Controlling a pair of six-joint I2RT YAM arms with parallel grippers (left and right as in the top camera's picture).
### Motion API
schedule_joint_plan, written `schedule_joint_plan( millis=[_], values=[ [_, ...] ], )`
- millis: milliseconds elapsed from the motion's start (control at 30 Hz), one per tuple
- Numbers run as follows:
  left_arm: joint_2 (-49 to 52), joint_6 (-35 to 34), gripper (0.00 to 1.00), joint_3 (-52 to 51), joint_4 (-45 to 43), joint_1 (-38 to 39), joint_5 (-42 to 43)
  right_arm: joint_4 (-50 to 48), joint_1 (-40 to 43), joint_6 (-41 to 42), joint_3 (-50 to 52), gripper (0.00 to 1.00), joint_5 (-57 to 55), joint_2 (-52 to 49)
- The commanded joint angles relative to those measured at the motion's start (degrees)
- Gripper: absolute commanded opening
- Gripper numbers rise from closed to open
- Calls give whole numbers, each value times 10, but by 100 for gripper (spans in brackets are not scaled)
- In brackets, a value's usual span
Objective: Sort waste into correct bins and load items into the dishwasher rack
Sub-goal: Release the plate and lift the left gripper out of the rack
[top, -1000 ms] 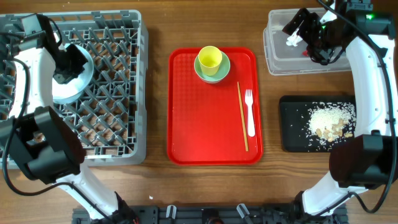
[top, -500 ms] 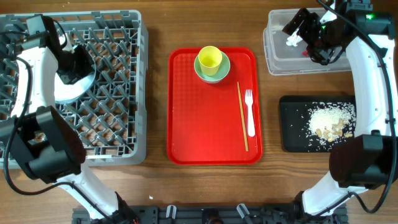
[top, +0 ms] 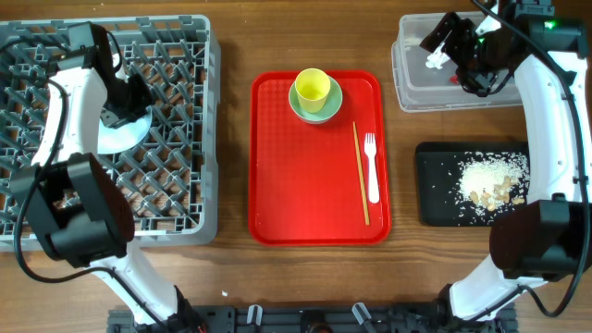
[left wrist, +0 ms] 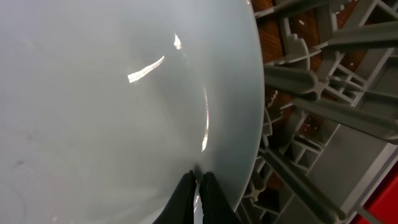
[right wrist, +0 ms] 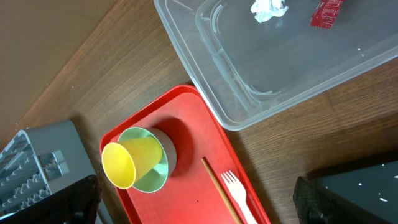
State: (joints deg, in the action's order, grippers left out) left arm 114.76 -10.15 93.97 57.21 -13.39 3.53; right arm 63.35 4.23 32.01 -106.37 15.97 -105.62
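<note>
- Black fingers (left wrist: 214,202) of the left gripper (left wrist: 198,180) are pressed together on the rim of the pale-blue plate (left wrist: 112,106), pinching it.
- That plate sits among the pegs of the grey dishwasher rack (top: 176,139), left of the red tray (top: 277,185). From above, the arm hides part of it.
- The right gripper (top: 447,42) hangs with its fingers spread and nothing between them, over the clear tub (top: 407,92) beyond the red tray's far right corner.
- The tub holds a crumpled white tissue (right wrist: 268,9) and a red wrapper (right wrist: 328,12), both clear of the fingers.
- The black tray (top: 435,208), right of the red tray, holds rice scraps (top: 490,180).
- On the red tray, a yellow cup (top: 313,86) sits in a green saucer (top: 307,109) at the far edge. A single chopstick and a white fork (top: 372,171) lie side by side along its right side.
</note>
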Motion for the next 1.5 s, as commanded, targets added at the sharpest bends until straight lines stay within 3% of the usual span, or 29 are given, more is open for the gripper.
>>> schedule_joint_plan(
  millis=[0, 367, 733, 833, 933, 1000, 1133, 1233, 1367, 1467],
  values=[
    [25, -14, 4, -16, 1, -6, -59, -1, -1, -1, -4, 100, -10, 12],
    [8, -28, 4, -3, 20, -9, -6, -1, -1, -1, -4, 100, -10, 12],
    [-148, -58, 4, 88, 45, -13, 82, -1, -1, -1, -4, 100, -10, 12],
    [-189, -106, 4, 88, 22, -40, 59, -1, -1, -1, -4, 100, -10, 12],
    [-223, -190, 4, 88, 4, -112, -49, -1, -1, -1, -4, 100, -10, 12],
    [-221, -195, 4, 88, 9, -164, -61, -1, -1, -1, -4, 100, -10, 12],
    [-167, -156, 4, 88, 28, -227, 10, -1, -1, -1, -4, 100, -10, 12],
    [-122, -155, 4, 88, 30, -241, 29, -1, -1, -1, -4, 100, -10, 12],
    [-70, -94, 4, 88, 15, -240, 159, -1, -1, -1, -4, 100, -10, 12],
    [-58, -93, 4, 88, 21, -233, 160, -1, -1, -1, -4, 99, -10, 12]
  ],
)
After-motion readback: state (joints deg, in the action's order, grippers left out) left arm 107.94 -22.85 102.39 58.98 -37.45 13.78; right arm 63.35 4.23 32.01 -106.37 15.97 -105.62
